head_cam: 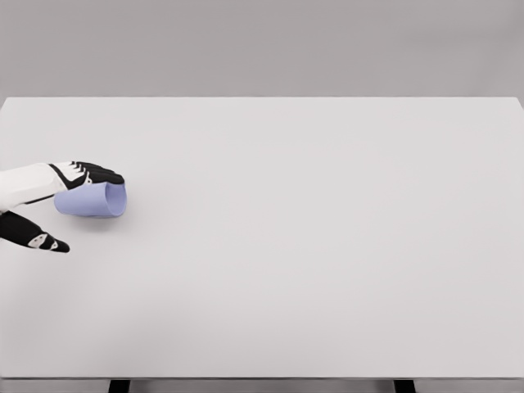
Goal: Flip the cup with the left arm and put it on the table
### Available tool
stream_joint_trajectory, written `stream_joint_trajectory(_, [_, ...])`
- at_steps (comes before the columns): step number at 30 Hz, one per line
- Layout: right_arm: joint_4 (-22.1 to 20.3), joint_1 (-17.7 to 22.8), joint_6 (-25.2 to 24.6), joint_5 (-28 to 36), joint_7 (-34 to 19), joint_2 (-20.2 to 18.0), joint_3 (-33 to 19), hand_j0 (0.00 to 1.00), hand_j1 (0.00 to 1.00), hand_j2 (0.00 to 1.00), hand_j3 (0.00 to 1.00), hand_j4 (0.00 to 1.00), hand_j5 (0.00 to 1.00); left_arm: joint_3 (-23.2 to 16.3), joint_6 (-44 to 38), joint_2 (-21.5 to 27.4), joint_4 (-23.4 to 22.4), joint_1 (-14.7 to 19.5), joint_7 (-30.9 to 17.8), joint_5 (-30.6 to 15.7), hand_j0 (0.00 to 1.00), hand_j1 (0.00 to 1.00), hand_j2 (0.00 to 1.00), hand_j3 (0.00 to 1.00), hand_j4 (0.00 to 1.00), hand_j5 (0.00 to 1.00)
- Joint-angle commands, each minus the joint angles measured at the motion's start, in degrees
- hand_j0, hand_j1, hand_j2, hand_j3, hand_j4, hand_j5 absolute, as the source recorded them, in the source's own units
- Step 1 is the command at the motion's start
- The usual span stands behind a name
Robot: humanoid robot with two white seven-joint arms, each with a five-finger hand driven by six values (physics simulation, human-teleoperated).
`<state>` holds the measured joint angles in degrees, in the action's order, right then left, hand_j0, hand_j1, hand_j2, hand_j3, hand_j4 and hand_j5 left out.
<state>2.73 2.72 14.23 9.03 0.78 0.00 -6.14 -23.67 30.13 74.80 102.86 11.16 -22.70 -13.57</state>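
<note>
A pale lavender cup (pixel 92 201) lies on its side on the white table (pixel 311 246), near the left edge, with its mouth facing right. My left hand (pixel 87 211) comes in from the left edge and reaches over it. The black fingers (pixel 100 173) lie along the cup's top far side, touching or nearly touching it. The thumb (pixel 42 239) is spread wide and points right, in front of the cup and apart from it. The hand is open, with the cup between fingers and thumb but not clasped. The right arm does not show.
The table's left edge is close to the cup and hand. Its front edge (pixel 262 378) runs along the bottom of the picture, with two dark legs below. A plain grey wall stands behind.
</note>
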Motion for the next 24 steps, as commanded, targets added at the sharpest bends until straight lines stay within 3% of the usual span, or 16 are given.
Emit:
stream_joint_trajectory(1, [0.0, 0.0, 0.0, 0.0, -0.1, 0.0, 0.0, 1.0, 1.0, 1.0, 1.0, 1.0, 1.0, 0.1, -1.2, -0.7, -0.4, 0.1, -0.4, -0.4, 1.0, 1.0, 1.0, 1.0, 1.0, 1.0])
stream_joint_trajectory(11, [0.0, 0.0, 0.0, 0.0, 0.0, 0.0, 0.0, 1.0, 1.0, 1.0, 1.0, 1.0, 1.0, 0.1, -6.8, -6.2, -3.5, 3.3, -0.5, 2.9, 1.0, 1.0, 1.0, 1.0, 1.0, 1.0])
stream_joint_trajectory(24, [0.0, 0.0, 0.0, 0.0, 0.0, 0.0, 0.0, 1.0, 1.0, 1.0, 1.0, 1.0, 1.0, 0.1, -10.4, -8.7, -5.3, 3.3, -0.4, 3.1, 1.0, 1.0, 1.0, 1.0, 1.0, 1.0])
